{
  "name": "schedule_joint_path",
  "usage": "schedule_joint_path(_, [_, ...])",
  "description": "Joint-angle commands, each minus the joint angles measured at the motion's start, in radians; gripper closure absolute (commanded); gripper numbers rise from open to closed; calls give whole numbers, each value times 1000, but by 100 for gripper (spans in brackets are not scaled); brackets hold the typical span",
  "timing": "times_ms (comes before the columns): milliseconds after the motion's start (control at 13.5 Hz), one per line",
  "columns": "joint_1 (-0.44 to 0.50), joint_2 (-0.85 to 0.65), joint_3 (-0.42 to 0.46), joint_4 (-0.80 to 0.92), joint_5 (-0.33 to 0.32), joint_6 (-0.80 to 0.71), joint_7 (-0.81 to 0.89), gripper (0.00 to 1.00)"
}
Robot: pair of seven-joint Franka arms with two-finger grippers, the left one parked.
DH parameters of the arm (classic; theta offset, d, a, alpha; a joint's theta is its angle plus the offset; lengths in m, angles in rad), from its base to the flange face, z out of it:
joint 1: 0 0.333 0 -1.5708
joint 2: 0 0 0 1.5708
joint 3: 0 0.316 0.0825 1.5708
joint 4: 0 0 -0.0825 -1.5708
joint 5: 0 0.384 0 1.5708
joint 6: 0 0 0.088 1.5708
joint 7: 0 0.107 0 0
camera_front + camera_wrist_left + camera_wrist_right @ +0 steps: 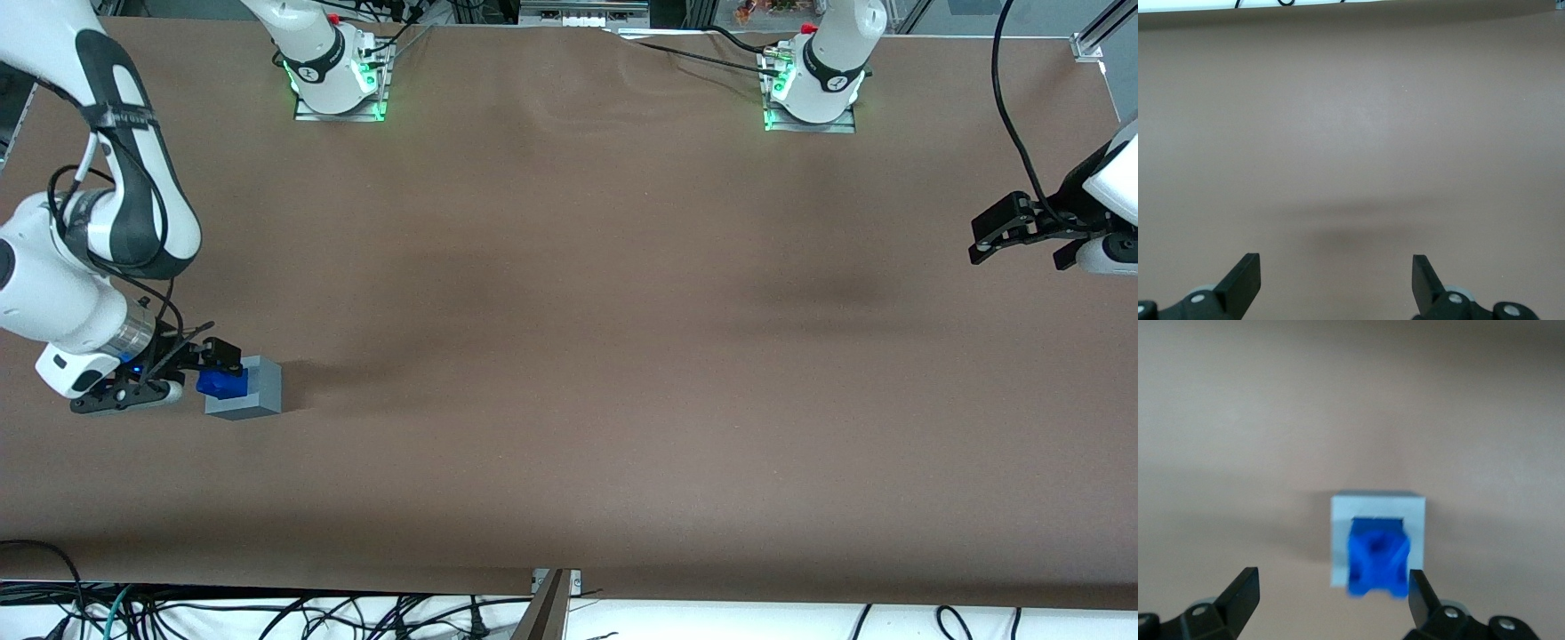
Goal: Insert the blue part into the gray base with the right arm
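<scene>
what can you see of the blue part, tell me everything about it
The blue part is a small bright blue piece, plastic by its look, with a knobbly, cross-ridged end facing the wrist camera. It sits in the square recess of the gray base, its ridged end sticking out of that face. The base rests on the brown table toward the working arm's end. The right arm's gripper is open, its fingers apart, well above the part, not touching it.

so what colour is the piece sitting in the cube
Bright blue, clearest in the right wrist view; the open hand is above it.
</scene>
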Motion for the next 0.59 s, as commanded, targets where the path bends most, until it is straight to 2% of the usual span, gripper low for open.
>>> schedule_joint_path(0, [-6,-156,37,-16,0,-187,69,1])
schedule_joint_path(149, [-6,-239,48,17,1,-330,68,1])
schedule_joint_path(372, [-6,-277,51,146,12,-566,69,1])
schedule_joint_path(520, [-6,-297,57,183,15,-645,71,1])
